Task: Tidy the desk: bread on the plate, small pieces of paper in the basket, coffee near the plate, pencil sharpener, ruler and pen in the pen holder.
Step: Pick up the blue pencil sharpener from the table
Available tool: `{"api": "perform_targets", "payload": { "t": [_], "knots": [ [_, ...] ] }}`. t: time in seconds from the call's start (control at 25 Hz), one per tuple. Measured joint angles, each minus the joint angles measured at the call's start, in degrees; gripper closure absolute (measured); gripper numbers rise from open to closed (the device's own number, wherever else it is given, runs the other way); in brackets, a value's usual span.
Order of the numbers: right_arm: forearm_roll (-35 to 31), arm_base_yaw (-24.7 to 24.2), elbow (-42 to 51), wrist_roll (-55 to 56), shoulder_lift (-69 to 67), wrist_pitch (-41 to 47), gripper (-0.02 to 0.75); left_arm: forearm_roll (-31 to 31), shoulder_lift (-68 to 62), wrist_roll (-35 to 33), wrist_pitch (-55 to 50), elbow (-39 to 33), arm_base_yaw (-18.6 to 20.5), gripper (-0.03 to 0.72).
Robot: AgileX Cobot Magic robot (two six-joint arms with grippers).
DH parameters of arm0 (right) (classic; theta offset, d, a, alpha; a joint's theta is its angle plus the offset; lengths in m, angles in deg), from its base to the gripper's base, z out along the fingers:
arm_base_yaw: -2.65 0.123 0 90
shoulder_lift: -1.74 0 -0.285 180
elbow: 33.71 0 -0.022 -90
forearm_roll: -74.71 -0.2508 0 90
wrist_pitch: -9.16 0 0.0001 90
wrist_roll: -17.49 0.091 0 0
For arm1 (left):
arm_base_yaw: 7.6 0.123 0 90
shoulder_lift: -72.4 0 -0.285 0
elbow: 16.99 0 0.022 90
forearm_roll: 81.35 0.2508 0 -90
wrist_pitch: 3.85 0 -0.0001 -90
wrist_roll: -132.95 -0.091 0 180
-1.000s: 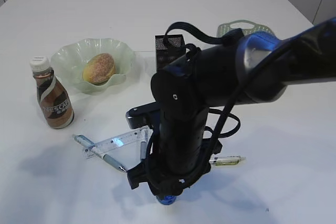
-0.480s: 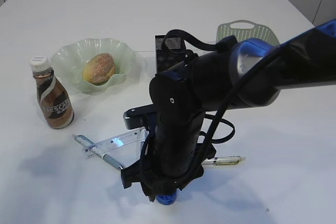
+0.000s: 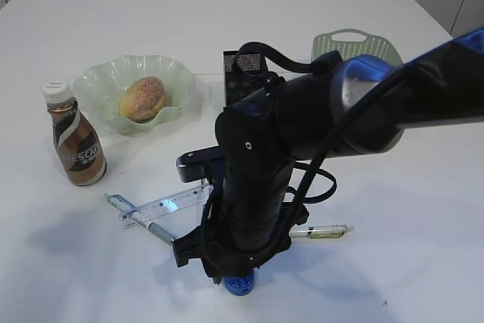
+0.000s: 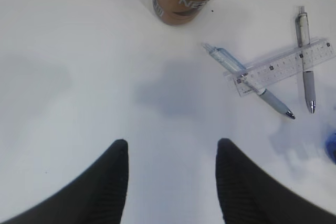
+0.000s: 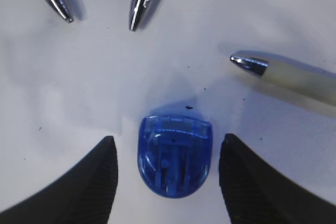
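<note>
Surface: large plain white desk (image 3: 423,209), with a pale wall behind its far edge.
Pencil sharpener: small translucent blue plastic pencil sharpener (image 5: 174,155) lies on the desk at the near edge, between the two dark fingers of the right gripper (image 5: 168,174) — gaps show on both sides, nothing held, jaws spread wide.
Change: the right arm has sunk lower over the sharpener than a second ago and has barely moved in the last half second; the other things lie as before.
Pens: three pen tips point toward the sharpener in the right wrist view; a yellow-green clear pen (image 3: 327,230) lies just right of the arm.
Ruler: short clear plastic ruler (image 4: 283,68) lies across a grey-blue pen (image 4: 247,79) and a second grey pen (image 4: 304,56).
Left gripper (image 4: 172,169): hangs over bare desk, jaws about half apart, empty.
Coffee: brown bottle with white cap (image 3: 74,138), label reads "NESCAFE" — stands near the plate.
Bread: golden-brown speckled bun (image 3: 142,98) sits in the pale green wavy-rimmed plate (image 3: 98,85).
Pen holder: black mesh box (image 3: 240,72), partly hidden by the arm.
Basket: pale green woven plastic basket (image 3: 355,41), far right.
</note>
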Motion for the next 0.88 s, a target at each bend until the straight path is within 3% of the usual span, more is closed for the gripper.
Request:
{"api": "perform_targets", "payload": {
  "t": [0.88],
  "knots": [
    [0.7,0.0,0.0,0.6,-2.1,-1.5,0.258,0.0,0.0,0.0,0.0,0.0,0.0,0.312]
  ]
}}
